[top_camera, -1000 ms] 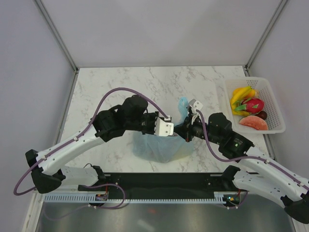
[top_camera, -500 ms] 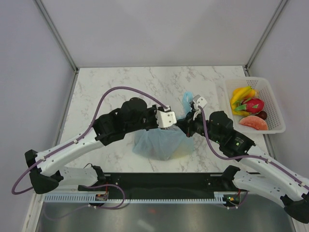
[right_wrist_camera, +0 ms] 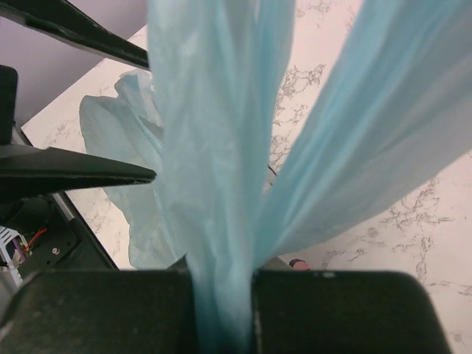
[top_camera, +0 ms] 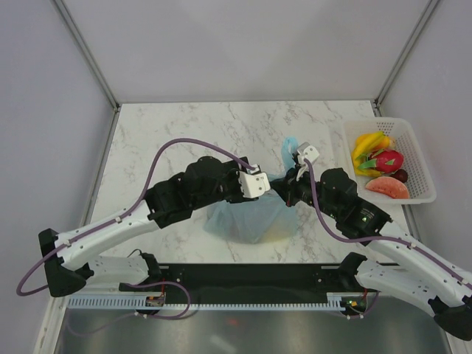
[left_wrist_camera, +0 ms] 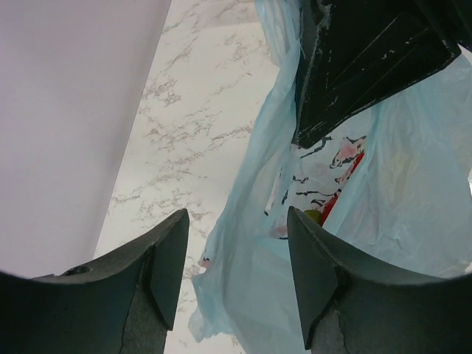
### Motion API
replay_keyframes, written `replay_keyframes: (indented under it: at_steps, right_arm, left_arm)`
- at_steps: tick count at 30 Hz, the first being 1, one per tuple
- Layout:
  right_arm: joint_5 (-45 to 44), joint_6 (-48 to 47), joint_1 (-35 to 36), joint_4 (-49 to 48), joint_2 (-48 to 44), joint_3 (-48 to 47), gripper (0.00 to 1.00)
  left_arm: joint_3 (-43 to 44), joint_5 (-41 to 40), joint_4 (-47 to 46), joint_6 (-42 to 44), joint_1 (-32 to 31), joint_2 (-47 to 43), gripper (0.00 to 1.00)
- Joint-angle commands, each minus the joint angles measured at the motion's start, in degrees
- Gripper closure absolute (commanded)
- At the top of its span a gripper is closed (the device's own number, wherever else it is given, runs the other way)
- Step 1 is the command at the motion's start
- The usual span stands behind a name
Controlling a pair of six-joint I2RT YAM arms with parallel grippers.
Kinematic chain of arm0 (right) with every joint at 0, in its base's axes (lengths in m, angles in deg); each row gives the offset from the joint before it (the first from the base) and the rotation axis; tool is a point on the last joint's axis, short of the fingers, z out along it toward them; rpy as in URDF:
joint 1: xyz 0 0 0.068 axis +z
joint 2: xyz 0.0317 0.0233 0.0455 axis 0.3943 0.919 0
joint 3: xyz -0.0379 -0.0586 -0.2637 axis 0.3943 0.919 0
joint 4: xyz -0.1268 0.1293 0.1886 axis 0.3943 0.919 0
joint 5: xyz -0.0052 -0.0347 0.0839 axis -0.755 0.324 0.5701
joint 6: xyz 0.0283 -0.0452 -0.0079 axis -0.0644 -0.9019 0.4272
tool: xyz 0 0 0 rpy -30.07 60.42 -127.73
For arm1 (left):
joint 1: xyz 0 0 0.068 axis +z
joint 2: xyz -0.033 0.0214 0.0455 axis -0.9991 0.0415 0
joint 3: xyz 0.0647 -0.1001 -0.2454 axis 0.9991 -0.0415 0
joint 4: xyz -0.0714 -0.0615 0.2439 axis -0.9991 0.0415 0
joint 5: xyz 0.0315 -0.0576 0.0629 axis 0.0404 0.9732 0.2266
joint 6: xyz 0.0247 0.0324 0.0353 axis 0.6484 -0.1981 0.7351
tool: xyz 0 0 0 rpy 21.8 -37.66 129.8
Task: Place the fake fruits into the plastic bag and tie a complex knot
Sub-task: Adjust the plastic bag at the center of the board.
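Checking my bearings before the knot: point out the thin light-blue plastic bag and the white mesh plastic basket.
The light-blue plastic bag (top_camera: 245, 221): top external view, lower body.
The white mesh basket (top_camera: 419, 164): top external view, right wall.

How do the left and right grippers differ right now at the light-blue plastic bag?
The left gripper has its fingers apart, clamping nothing; the right gripper is shut on the gathered top of the thin translucent light-blue plastic bag. The left sits at the bag's left, the right at its right. Both have dark fingers.
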Motion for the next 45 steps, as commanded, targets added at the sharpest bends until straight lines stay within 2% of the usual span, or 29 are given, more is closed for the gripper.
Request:
replay_keyframes:
  at_steps: [1,5,10,13,20,24,26,28,35,39,45]
  right_arm:
    - [-1.0,0.5,-0.1,-1.4,0.1,-2.9,1.0]
    - [-0.9,0.7,-0.1,-1.4,0.0,-3.0,1.0]
    - [-0.2,0.8,-0.1,-1.4,-0.1,-2.9,1.0]
    - [0.0,0.7,-0.1,-1.4,0.0,-2.8,1.0]
    - [-0.2,0.5,-0.1,-1.3,0.0,-2.6,1.0]
    - [-0.5,0.5,-0.1,-1.4,0.2,-2.8,1.0]
    - [-0.7,0.5,-0.1,-1.4,0.1,-2.9,1.0]
    - [-0.9,0.6,-0.1,-1.4,0.0,-2.9,1.0]
    - [-2.7,0.5,-0.1,-1.2,-0.9,-2.8,1.0]
    - [-2.9,0.8,-0.1,-1.2,-0.6,-3.2,1.0]
    - [-2.5,1.1,-0.1,-1.2,-0.7,-2.9,1.0]
  left_arm:
    - [-1.6,-2.7,-6.8,2.2,-0.7,1.6,0.37]
    - [-4.9,-8.3,-15.5,4.1,-0.8,2.7,0.38]
    - [-6.5,-13.6,-22.2,6.8,-0.8,6.0,0.45]
    - [-8.2,-16.4,-29.8,8.1,-0.8,6.2,0.46]
    - [-10.2,-18.3,-33.0,8.1,-0.8,6.7,0.49]
    - [-11.1,-16.0,-34.7,7.0,-0.8,7.6,0.56]
    - [-11.9,-12.3,-34.9,6.7,-0.9,8.0,0.53]
    - [-14.0,-9.2,-34.8,6.7,-1.2,7.6,0.45]
    - [-20.8,-1.9,-34.6,2.8,-3.5,3.9,0.39]
    - [-21.6,-6.0,-35.2,2.0,-6.4,5.3,0.36]
    - [-19.5,-16.4,-37.5,3.1,-5.8,3.2,0.35]
